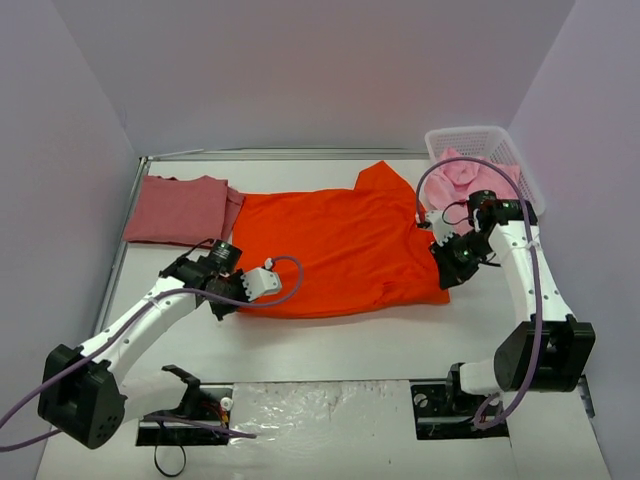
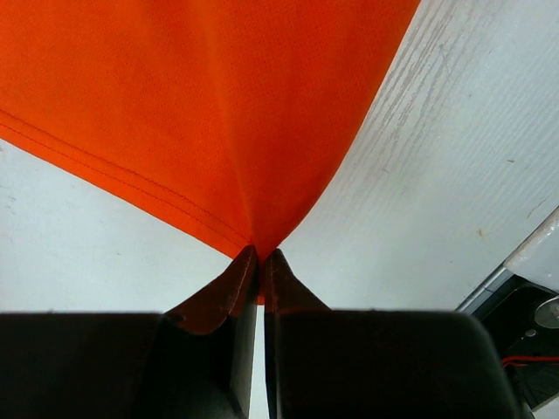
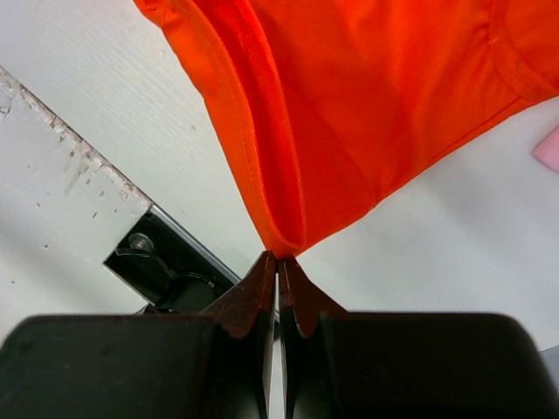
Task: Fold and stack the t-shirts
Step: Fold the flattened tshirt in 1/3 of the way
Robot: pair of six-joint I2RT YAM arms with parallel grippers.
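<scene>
Right now the orange-red t-shirt [image 1: 340, 250] is lying spread across the middle of the white table [image 1: 350, 345], its sleeves pointing toward the right and its hem toward the left. At the near-left corner of that shirt, the left pincer [image 1: 228, 303] is pressing its two dark fingers together on the stitched hem; in the left wrist view the left pincer [image 2: 259, 255] is gripping a small peak of orange cloth that is fanning out and upward from the tips. At the shirt's near-right corner, the right pincer [image 1: 447, 275] is likewise pinching the fabric, and in the right wrist view the right pincer [image 3: 279, 258] is holding a folded, seamed edge that is rising away from the closed fingertips. Just beyond the shirt's far-left corner, a rose-red t-shirt [image 1: 180, 210] is resting folded flat and touching the orange cloth's edge. Off the shirt's far-right corner, a white lattice basket [image 1: 470, 134] is holding light pink t-shirts [image 1: 465, 175], which are bunching up and spilling over its near rim.
</scene>
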